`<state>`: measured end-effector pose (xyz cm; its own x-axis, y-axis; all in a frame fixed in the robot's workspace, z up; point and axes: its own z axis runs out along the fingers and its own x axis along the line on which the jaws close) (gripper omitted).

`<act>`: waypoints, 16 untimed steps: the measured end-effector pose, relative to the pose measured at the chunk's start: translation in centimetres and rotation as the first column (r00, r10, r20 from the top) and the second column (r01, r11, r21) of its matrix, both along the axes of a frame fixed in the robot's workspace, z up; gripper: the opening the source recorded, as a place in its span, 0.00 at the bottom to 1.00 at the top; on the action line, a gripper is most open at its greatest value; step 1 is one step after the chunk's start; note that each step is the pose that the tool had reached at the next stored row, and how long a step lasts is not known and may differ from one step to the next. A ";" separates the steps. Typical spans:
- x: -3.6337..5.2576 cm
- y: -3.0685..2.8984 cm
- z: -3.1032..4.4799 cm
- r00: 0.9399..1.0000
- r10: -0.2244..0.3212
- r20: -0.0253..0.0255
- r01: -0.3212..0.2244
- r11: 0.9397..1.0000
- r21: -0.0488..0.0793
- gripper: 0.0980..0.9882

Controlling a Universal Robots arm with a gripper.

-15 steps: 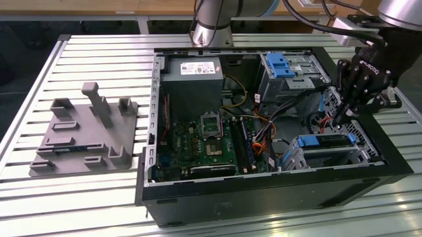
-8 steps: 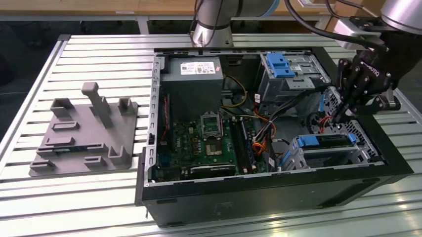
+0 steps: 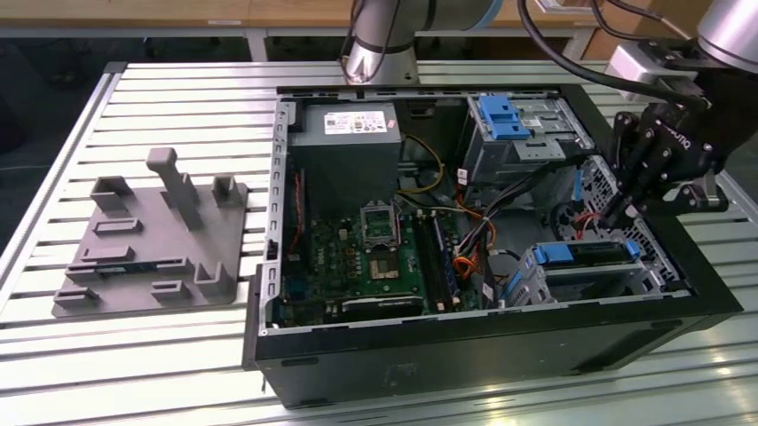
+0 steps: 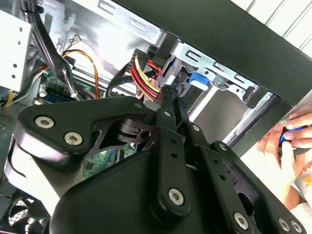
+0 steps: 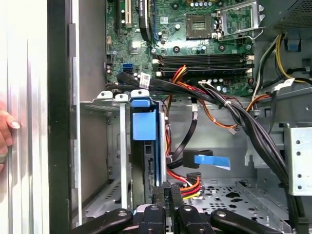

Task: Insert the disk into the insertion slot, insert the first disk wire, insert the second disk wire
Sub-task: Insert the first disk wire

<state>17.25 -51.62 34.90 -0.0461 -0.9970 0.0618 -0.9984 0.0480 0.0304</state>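
Observation:
The disk (image 3: 580,255), silver in a bright blue carrier, sits inside the insertion slot (image 3: 645,277), a small perforated cage at the case's corner on the exterior view's right. In the first wrist view the disk (image 5: 145,141) stands edge-on between the slot's walls (image 5: 113,146). My gripper (image 3: 619,216) points down just behind the disk. Its fingers are shut, and a disk wire of red and yellow strands (image 4: 145,77) ends in a black plug at my gripper (image 4: 170,92). The same wire (image 5: 187,183) lies beside my gripper (image 5: 168,192). A second cable with a blue tab (image 5: 212,161) hangs loose nearby.
The open case (image 3: 474,351) holds the motherboard (image 3: 379,257), the power supply (image 3: 350,133) and a taller bay with a blue latch (image 3: 503,120). Black cable bundles (image 5: 243,122) cross beside the slot. A person's hand (image 4: 285,146) rests outside the case wall. A grey fixture (image 3: 154,240) lies on the table.

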 end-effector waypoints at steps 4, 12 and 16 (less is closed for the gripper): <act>0.00 -0.28 -0.01 1.000 0.000 0.000 0.000 1.000 0.000 0.08; 0.00 -0.38 -0.04 1.000 0.003 0.000 -0.003 1.000 0.000 0.08; 0.00 -1.03 -0.09 1.000 0.003 0.000 -0.003 1.000 0.002 0.08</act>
